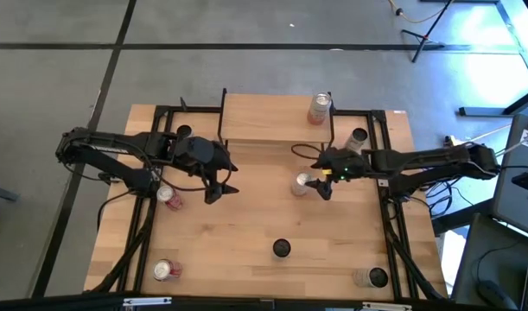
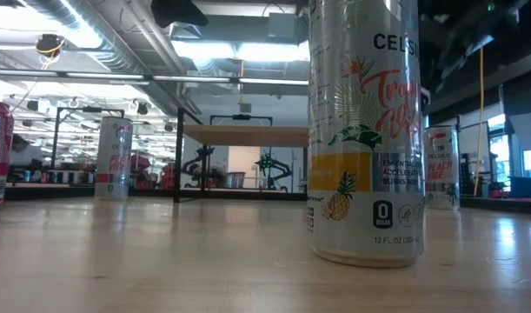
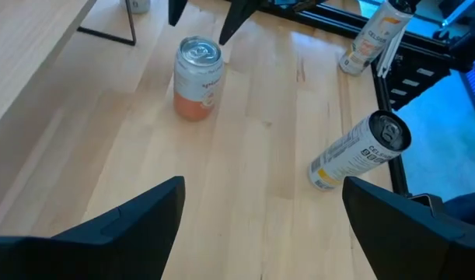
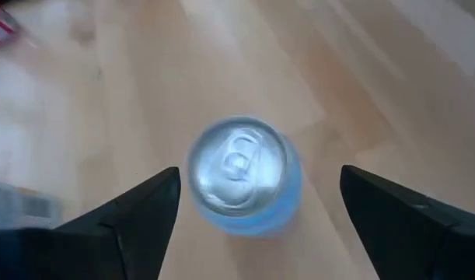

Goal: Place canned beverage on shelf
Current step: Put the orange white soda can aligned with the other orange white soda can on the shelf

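Note:
A silver-topped can (image 1: pixel 303 184) with a pale blue side stands upright on the table in front of the shelf (image 1: pixel 276 117), a light board on thin black legs. Another can (image 1: pixel 320 108) stands on the shelf's right end. My right gripper (image 1: pixel 308 173) is open above the silver-topped can. In the right wrist view the can (image 4: pixel 241 175) shows from above, between the two fingers of the gripper (image 4: pixel 260 187) and apart from both. My left gripper (image 1: pixel 225 183) is open and empty over the table's left middle. Its wrist view shows the same can (image 3: pixel 197 78) farther off.
A dark-topped can (image 1: pixel 282 249) stands near the front middle and fills the low view (image 2: pixel 365 130). Two red cans (image 1: pixel 168 197) (image 1: pixel 166 269) stand at the left. Other cans (image 1: pixel 359 138) stand at the right front (image 1: pixel 370 276) and beside the shelf. Black rails (image 1: pixel 393 233) run along the table's sides.

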